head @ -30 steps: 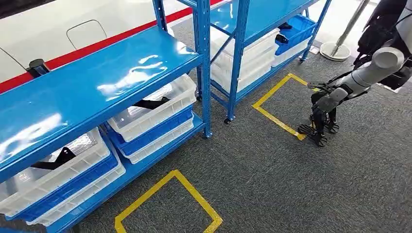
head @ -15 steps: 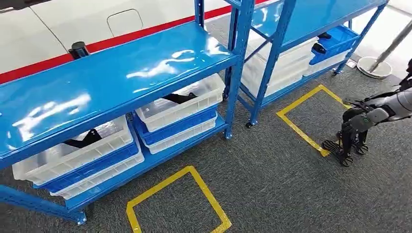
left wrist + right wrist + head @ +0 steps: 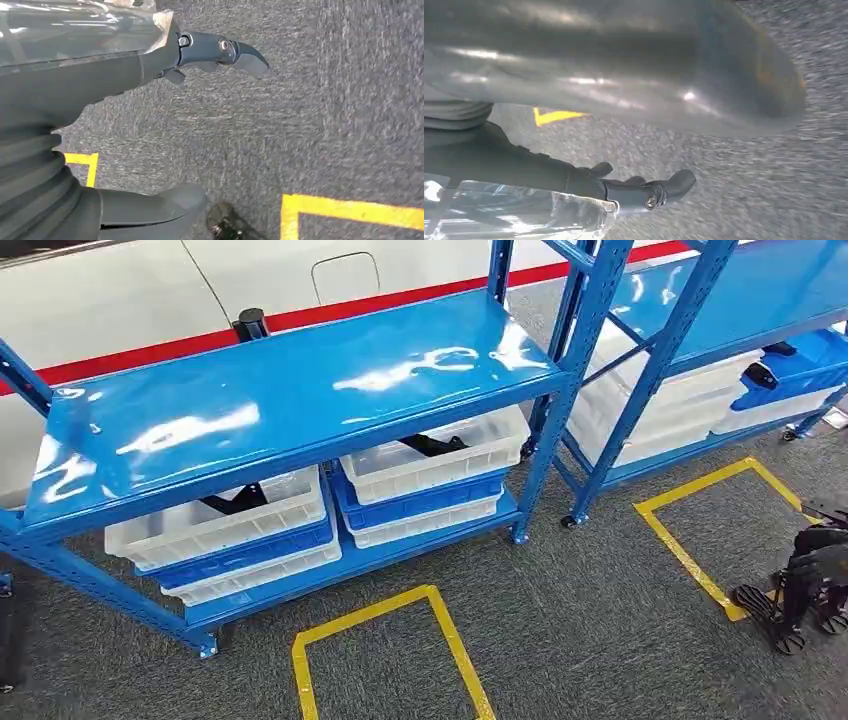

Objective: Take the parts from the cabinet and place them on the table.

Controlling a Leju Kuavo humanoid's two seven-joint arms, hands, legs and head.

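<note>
Head view: blue rack [image 3: 300,390] stood on grey carpet [image 3: 560,640], top shelf bare and glossy. On its lower shelf [image 3: 420,545] were two stacks of bins, one at the left end and one at the right end, each a white bin on a blue bin on another white one. A black part [image 3: 235,502] lay in the top white bin [image 3: 215,525] at the left end, and another black part [image 3: 432,445] lay in the top white bin [image 3: 440,465] at the right end. Both parts sat half under the top shelf, so I couldn't tell their shape.

A second rack [image 3: 660,330] stood just beside the first, on its right. It carried white bins plus a blue bin [image 3: 800,365] with a third black part [image 3: 762,373] at that bin's near rim.

Yellow tape outlines [image 3: 385,640] were on the carpet in front of each rack.

Other dark equipment stood at the frame's right edge by a tape corner.

The wrist views added what the head view couldn't. The right wrist showed the right hand released, with bare carpet between the blurred thumb and the fingers [image 3: 649,192]. The left wrist showed the left hand [image 3: 115,75] released too, fingers [image 3: 220,50] stretched out, thumb [image 3: 150,210] well apart from them, carpet and yellow tape beyond. Neither hand touched any part.
</note>
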